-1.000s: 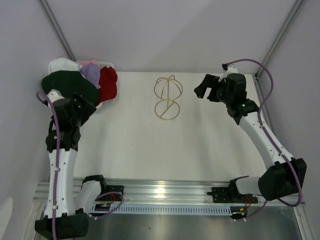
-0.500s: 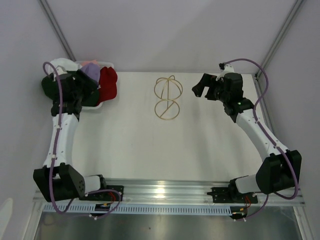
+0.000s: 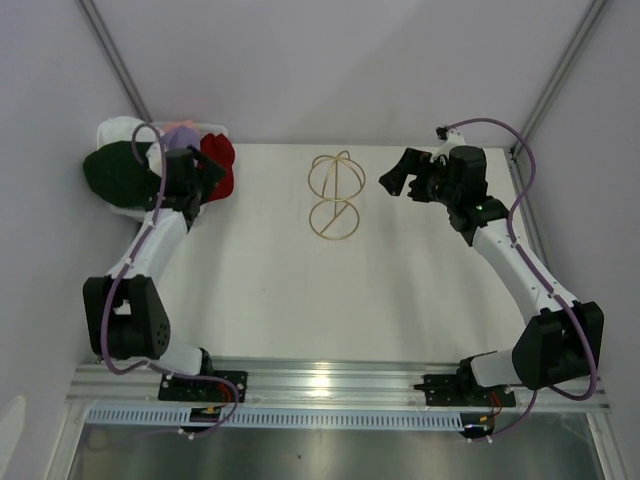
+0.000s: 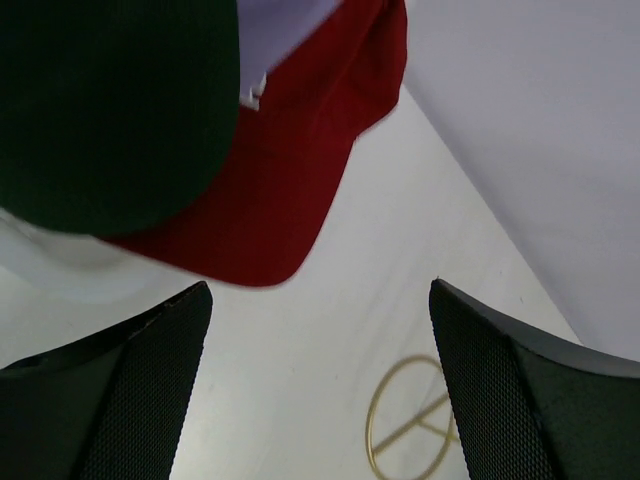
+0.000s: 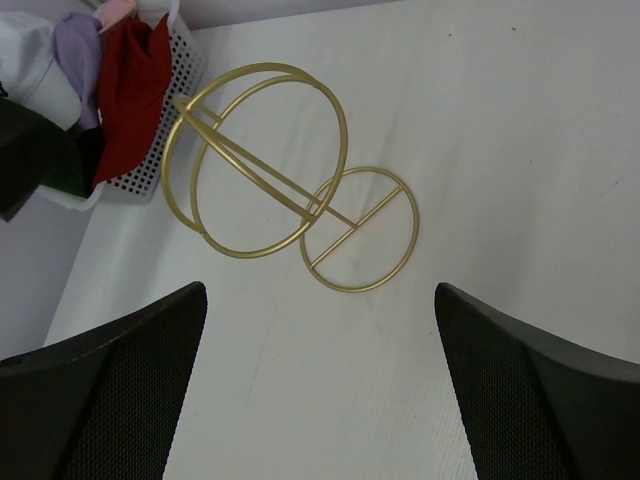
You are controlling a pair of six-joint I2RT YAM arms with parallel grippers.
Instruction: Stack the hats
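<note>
Gold stand (image 3: pixel 335 196) by the middle of the far edge, hats (image 3: pixel 220 152) heaped in basket (image 5: pixel 152 168) filling far left corner, tabletop (image 3: pixel 330 300) bare from stand to near edge

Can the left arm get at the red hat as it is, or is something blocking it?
Probably yes. The left pincer is open and close to the red hat, whose brim juts out clear just ahead of it. The dark green hat covers only part of it.

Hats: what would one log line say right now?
left gripper open, near red hat | right gripper open, facing gold stand | hats piled in basket
</note>
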